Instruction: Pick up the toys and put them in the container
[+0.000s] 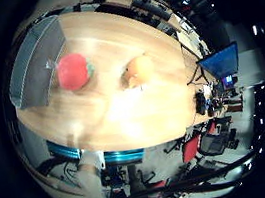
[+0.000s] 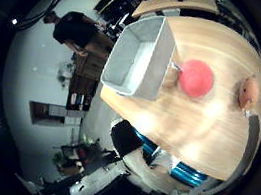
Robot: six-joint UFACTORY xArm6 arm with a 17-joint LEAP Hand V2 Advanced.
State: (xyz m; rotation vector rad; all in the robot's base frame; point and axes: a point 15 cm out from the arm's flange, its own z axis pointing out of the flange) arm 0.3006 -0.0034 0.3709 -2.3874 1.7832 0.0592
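Observation:
A round red toy (image 2: 196, 78) lies on the wooden table (image 2: 201, 130), right beside the grey fabric container (image 2: 140, 58). What I can see of the container's inside holds nothing. An orange toy (image 1: 139, 70) lies on the table a short way beyond the red one, on the side away from the container. My right hand hovers well above the table, apart from both toys. White and teal parts show near the table's edge. Nothing is held in front of the palm.
The container stands at one end of the table, close to its edge. Around the table are office chairs (image 1: 201, 146), a blue screen (image 1: 222, 60) and shelves (image 2: 76, 100). A person stands off beyond the container, touching nothing.

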